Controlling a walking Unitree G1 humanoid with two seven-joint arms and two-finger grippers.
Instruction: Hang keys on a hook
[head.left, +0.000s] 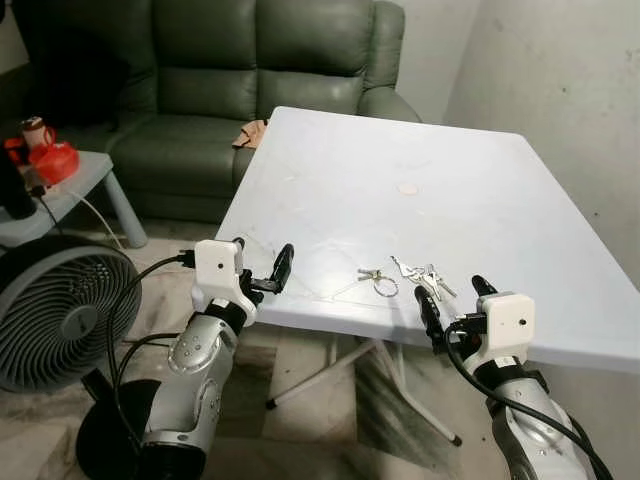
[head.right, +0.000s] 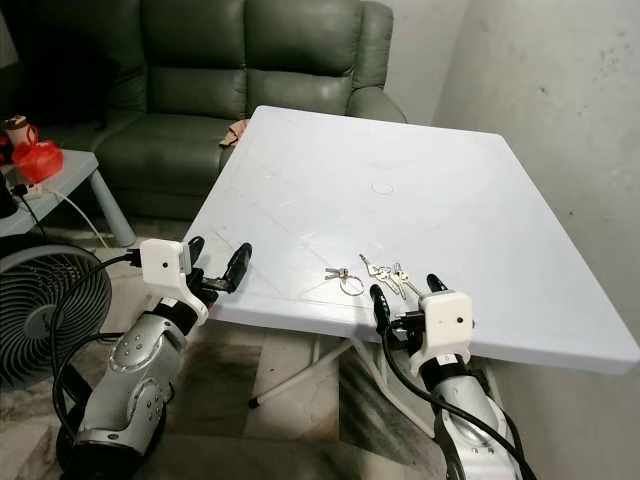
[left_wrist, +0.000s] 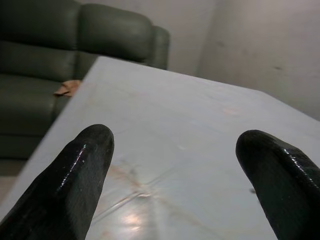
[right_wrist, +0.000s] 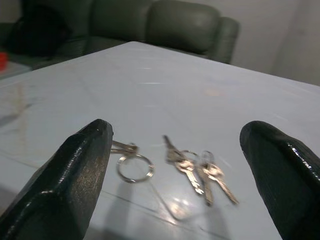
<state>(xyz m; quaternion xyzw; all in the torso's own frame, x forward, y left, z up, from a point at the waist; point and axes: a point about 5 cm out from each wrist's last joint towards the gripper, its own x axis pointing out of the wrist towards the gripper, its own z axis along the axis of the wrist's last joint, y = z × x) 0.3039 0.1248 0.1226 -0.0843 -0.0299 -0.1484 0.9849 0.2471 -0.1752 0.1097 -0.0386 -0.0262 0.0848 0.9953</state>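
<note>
No readable text, labels, brand names, numbers or signs on anything in view.

Table (head.left: 480, 190) top bare beyond keys (head.left: 425, 277) – right hand (head.left: 455, 305) approach unobstructed; wall (head.left: 560, 110) close beside.

Both end effectors (head.left: 260, 268) (head.left: 455, 305) raised — fingers apart
</note>
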